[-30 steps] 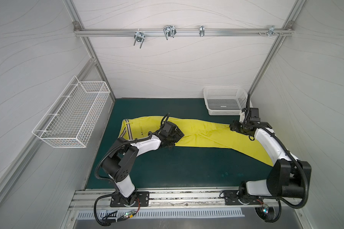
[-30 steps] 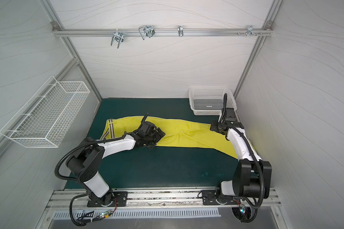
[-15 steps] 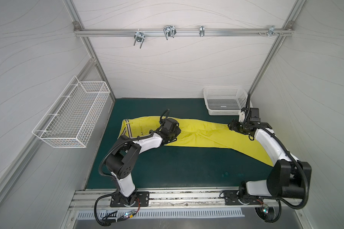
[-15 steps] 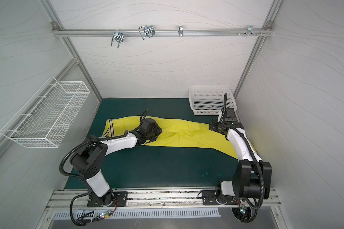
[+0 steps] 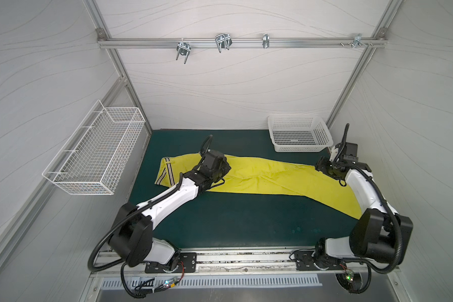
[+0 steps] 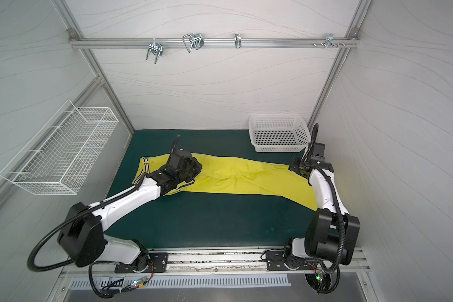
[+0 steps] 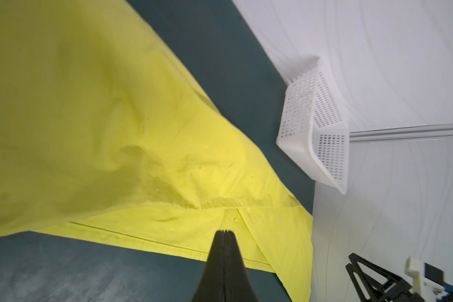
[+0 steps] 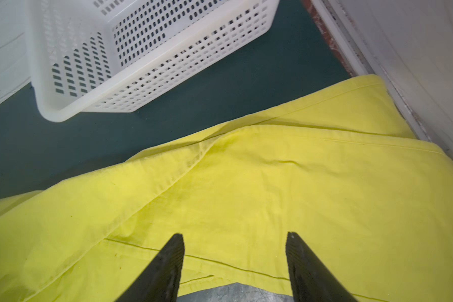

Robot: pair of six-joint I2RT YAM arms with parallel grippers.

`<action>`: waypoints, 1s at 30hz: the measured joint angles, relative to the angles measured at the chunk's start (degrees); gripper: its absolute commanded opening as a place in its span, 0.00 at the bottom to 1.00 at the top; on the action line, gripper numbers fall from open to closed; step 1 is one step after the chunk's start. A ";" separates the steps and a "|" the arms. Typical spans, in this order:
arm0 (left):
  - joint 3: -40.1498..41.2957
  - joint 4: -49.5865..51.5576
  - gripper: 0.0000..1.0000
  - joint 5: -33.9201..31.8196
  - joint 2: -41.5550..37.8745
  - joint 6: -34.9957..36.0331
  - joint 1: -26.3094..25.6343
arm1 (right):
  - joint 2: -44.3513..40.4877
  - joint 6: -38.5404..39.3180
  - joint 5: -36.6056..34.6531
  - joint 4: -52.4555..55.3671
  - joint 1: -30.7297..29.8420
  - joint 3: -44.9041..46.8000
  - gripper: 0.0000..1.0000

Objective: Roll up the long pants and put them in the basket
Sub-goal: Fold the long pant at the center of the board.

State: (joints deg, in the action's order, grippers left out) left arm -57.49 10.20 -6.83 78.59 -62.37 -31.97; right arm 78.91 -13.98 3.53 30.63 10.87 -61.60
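Note:
The long pants (image 5: 267, 177) (image 6: 236, 177) lie flat across the green mat, bright yellow-green, with the striped waistband (image 5: 165, 174) at the left and the legs running to the right wall. My left gripper (image 5: 221, 167) (image 7: 226, 231) hovers over the seat area, near the crotch seam. It is shut, fingertips pressed together, and no fabric shows between them. My right gripper (image 5: 322, 167) (image 8: 236, 236) stands open over the far leg (image 8: 272, 183), near its hem at the right, one finger (image 8: 177, 248) on each side of bare cloth.
A white perforated plastic basket (image 5: 298, 133) (image 8: 141, 52) stands at the back right, close to the right gripper. A wire basket (image 5: 97, 154) hangs on the left wall. A rail with metal hooks (image 5: 222, 43) crosses the back wall. The right wall runs along the leg ends.
The left gripper has gone from wide open to shut and shifted a little toward the back over the seat. The right gripper has barely moved and stayed just as open.

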 measured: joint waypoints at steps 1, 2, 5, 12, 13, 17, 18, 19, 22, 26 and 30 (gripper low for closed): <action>-0.07 0.92 0.05 -0.13 -1.22 0.68 0.46 | 0.11 0.02 -0.31 0.31 0.13 -0.02 0.70; -0.22 1.90 0.18 -0.04 -1.84 0.96 0.90 | 0.35 -0.13 -0.74 0.72 0.37 -0.02 0.71; -0.24 2.71 0.33 1.86 -0.33 1.16 1.64 | 1.68 -0.39 -1.38 1.42 1.66 0.02 0.71; 0.83 -7.06 0.59 9.97 12.90 -3.85 -0.48 | 2.69 -2.36 2.10 1.18 7.26 1.07 0.71; 0.83 -8.59 0.62 10.80 14.82 -4.76 -0.85 | 2.47 -2.62 2.91 1.03 7.32 1.33 0.71; 2.36 -15.10 0.68 11.58 18.32 -8.90 -1.66 | 1.03 -3.39 5.99 0.20 7.30 2.45 0.71; 2.91 -16.37 0.69 11.54 18.45 -9.86 -1.84 | 0.79 -3.65 6.73 -0.09 7.28 2.69 0.71; 3.30 -17.29 0.69 11.43 18.45 -10.60 -1.99 | 0.66 -3.87 7.32 -0.39 7.28 2.89 0.71; 3.43 -18.80 0.69 10.49 18.40 -12.07 -2.54 | 0.61 -4.61 8.90 -1.25 7.28 3.56 0.71; 3.48 -18.05 0.70 6.58 17.57 -13.38 -4.87 | 0.24 -5.64 10.49 -2.36 7.28 4.90 0.71; 4.87 -18.53 0.70 2.23 16.61 -15.74 -7.37 | -1.22 -6.69 11.32 -3.30 7.06 6.27 0.71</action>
State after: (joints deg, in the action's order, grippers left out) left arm -52.62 -8.34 -4.60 95.20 -78.11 -39.33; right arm 77.69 -20.67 14.85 27.33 17.93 -55.33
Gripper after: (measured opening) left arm 0.703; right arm 0.707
